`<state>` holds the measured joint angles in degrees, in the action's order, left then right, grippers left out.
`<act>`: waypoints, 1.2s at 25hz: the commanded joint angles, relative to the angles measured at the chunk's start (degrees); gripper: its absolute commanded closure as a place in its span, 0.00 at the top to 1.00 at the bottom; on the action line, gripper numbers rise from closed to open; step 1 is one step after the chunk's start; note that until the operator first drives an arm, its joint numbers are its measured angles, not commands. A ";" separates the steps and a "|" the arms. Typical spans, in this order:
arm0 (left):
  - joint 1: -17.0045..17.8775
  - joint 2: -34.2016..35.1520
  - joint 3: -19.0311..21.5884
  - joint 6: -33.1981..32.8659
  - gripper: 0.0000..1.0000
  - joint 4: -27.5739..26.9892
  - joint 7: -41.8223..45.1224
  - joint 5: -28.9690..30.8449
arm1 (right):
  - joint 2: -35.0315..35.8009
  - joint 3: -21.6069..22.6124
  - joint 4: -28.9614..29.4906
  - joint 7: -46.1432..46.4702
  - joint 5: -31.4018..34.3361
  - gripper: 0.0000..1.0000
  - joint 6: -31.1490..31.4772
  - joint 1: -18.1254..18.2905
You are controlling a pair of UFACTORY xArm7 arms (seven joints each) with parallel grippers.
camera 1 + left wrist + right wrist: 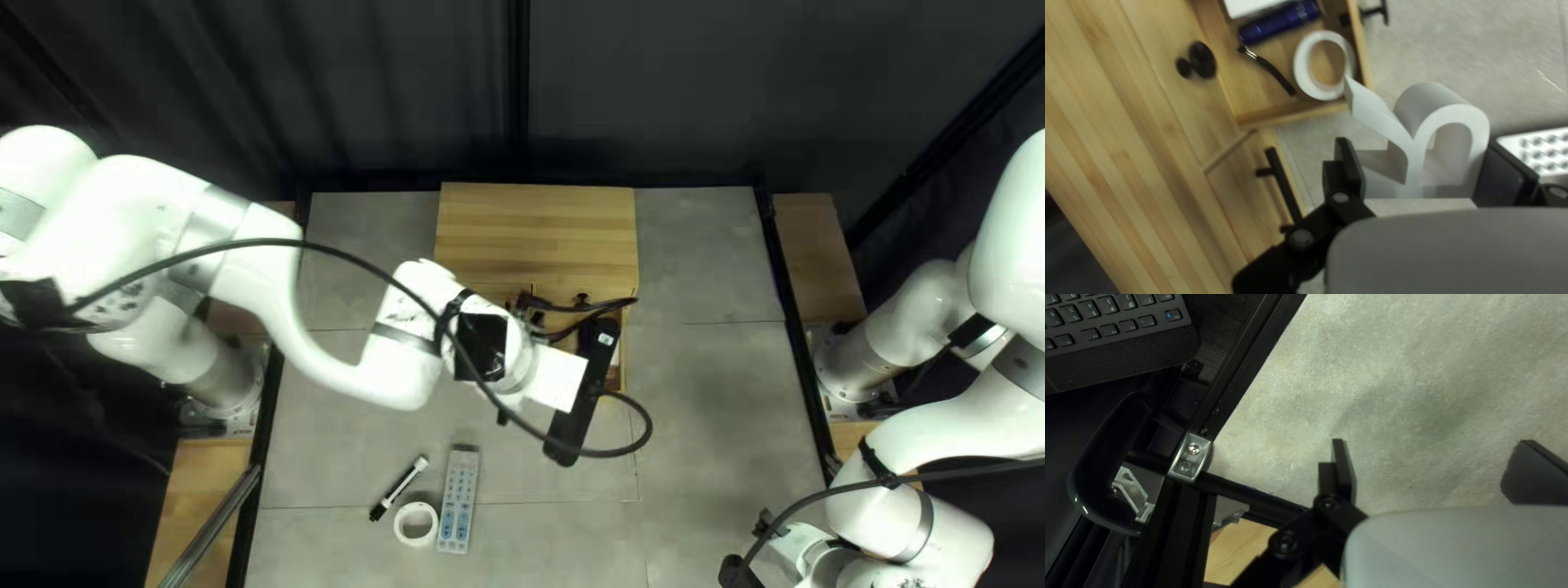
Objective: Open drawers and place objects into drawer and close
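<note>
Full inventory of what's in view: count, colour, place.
drawer unit: 1, wooden, table's far side
open drawer: 1, wooden, unit
handles: 3+, black, unit
tape roll: 1, white, drawer
cylinder: 1, blue, drawer
slim tool: 1, black, drawer
curled piece: 1, white, left gripper
marker: 1, black-white, table
second roll: 1, white, table
remote: 1, grey, table
keyboard: 1, black, off-table
curtain: black, behind
arms: 2, white, both sides
right gripper: 1, black, open

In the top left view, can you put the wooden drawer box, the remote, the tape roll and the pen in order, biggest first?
1. Wooden drawer box
2. Remote
3. Tape roll and pen: too close to rank. The pen is longer, but the roll is wider.
</note>
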<state>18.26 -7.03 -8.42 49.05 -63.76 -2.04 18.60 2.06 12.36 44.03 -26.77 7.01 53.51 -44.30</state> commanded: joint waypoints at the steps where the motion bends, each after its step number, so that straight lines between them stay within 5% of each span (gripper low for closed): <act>1: -1.15 -2.20 -0.67 -2.17 0.00 -0.99 -1.45 -0.36 | 0.00 0.00 0.00 0.00 0.00 1.00 0.00 0.00; 6: -1.35 -2.53 -0.06 0.87 0.00 -2.66 -3.46 -3.58 | 0.00 0.00 0.00 0.00 0.00 1.00 0.00 0.00; 14: 1.47 2.11 2.84 4.15 0.00 3.06 -1.19 -7.33 | 0.00 0.00 0.00 0.00 0.00 1.00 0.00 0.00; 24: 3.88 12.84 5.05 3.74 0.00 18.33 -4.87 -10.72 | 0.00 0.00 0.00 0.00 0.00 1.00 0.00 0.00; 30: 1.63 16.75 2.93 -4.52 0.00 30.02 -2.78 -10.84 | 0.00 0.00 0.00 0.00 0.00 1.00 0.00 0.00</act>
<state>20.83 8.63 -4.65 47.72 -37.34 -6.10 7.86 2.06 12.36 44.03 -26.77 7.01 53.51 -44.30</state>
